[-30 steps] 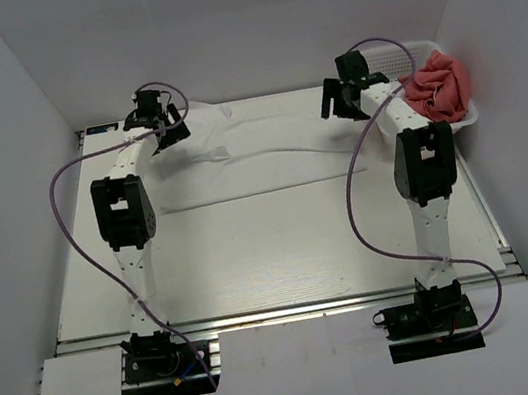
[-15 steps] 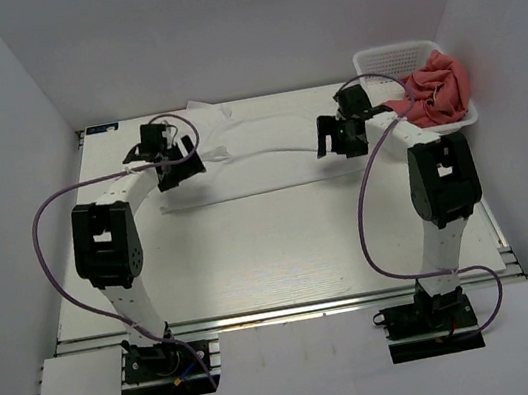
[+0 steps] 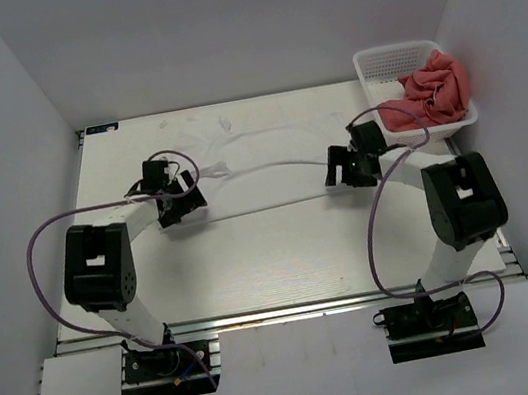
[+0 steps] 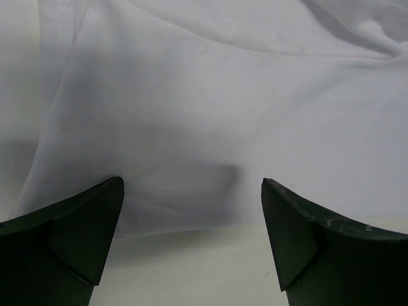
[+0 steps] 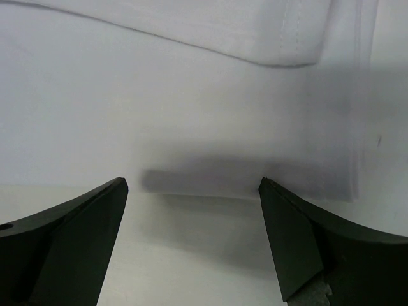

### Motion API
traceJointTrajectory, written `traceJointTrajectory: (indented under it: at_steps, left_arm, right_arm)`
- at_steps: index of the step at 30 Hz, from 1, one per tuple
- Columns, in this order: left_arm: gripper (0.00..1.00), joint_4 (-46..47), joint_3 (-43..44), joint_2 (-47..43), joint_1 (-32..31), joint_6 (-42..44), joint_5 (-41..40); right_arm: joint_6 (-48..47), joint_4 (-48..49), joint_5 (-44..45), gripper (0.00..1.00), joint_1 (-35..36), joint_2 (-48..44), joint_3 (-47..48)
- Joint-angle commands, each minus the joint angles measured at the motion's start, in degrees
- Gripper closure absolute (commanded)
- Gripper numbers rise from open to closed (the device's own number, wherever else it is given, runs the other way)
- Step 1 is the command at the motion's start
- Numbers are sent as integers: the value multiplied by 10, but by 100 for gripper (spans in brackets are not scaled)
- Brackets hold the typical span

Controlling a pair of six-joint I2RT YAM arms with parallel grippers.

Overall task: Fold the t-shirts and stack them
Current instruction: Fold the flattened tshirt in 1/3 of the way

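Observation:
A white t-shirt (image 3: 265,142) lies spread across the far half of the white table (image 3: 274,257). My left gripper (image 3: 180,203) is open and empty, low over the shirt's near left edge. In the left wrist view the shirt (image 4: 210,95) fills the top, its edge lying between my fingers (image 4: 70,236). My right gripper (image 3: 346,170) is open and empty over the near right edge. In the right wrist view the shirt (image 5: 191,95) ends between the fingers (image 5: 319,248), with a hemmed layer on top. Crumpled red shirts (image 3: 437,90) lie in a white basket (image 3: 392,52).
The basket stands at the far right corner against the right wall. Grey walls close in the left, back and right sides. Purple cables loop from both arms over the table. Bare table lies between the shirt's near edge and the arm bases.
Both grippers have moved from the shirt's far edge toward me and dropped low over its near edge. The shirt's near edge now lies closer to me.

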Motion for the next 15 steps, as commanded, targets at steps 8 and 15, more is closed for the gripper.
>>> traceJointTrajectory:
  at_steps: [8,15]
  left_arm:
    - [0,-198,-210,-247,-3,-91,-48]
    - [0,-217,-166,-429,-14,-70,-59]
  right_arm:
    - [60,-67,-73,10,59,-263,-296]
    - [64,-68,-61,10,83,-400,-291]
